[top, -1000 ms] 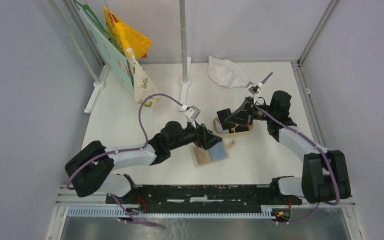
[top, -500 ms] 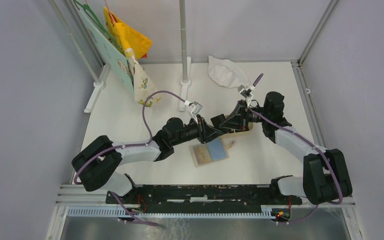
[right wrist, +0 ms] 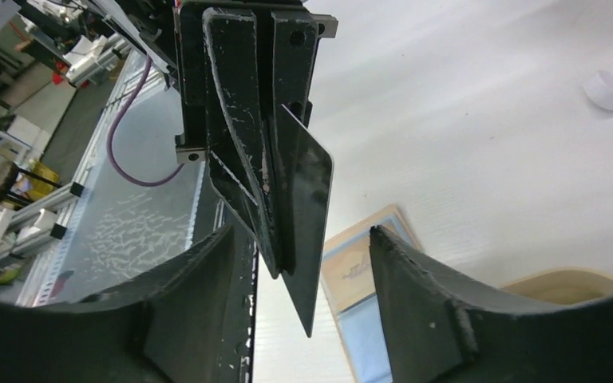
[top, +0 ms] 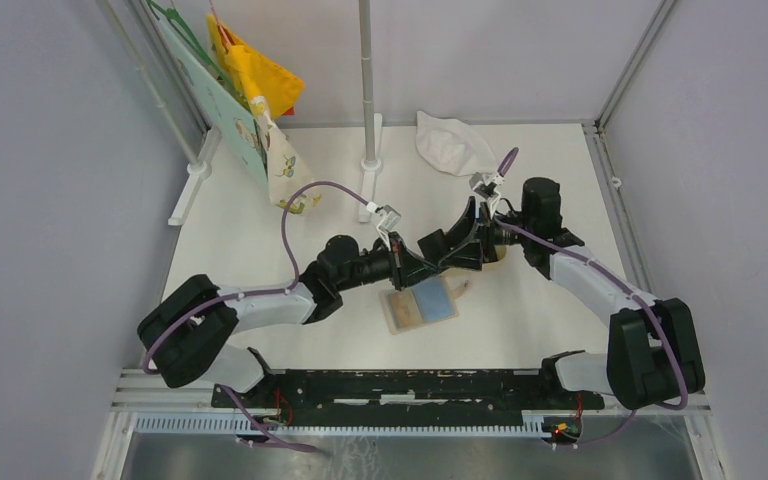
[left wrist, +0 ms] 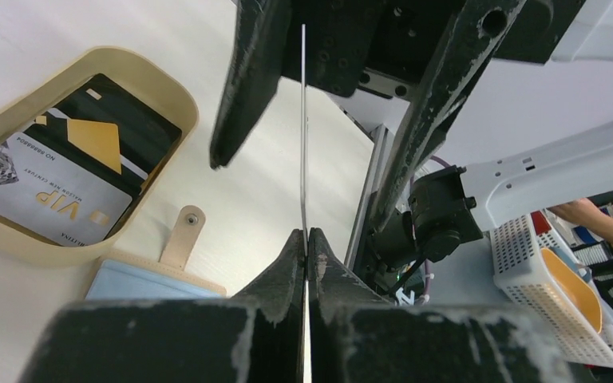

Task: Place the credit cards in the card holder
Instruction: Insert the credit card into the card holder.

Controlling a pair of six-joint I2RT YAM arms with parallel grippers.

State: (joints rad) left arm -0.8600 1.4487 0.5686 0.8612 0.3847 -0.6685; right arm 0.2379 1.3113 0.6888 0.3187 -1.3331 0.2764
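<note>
Since a second ago the black card (right wrist: 313, 207) has changed hands: left gripper (left wrist: 306, 239) now clamps one end mid-air at frame centre, right gripper (right wrist: 299, 239) spread clear. Holder (top: 422, 304) lies open just below. Such a shallow pinch (one end only) could let it pivot or slip going down.

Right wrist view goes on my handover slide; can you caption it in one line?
Left gripper shut on a black credit card, held inside the open right gripper, above the open card holder.

A robotics lab cell: white table (top: 245, 240) boxed by grey panels (top: 50, 200), two robot arms (top: 260, 305) bolted to an aluminium rail (top: 410, 424).
</note>
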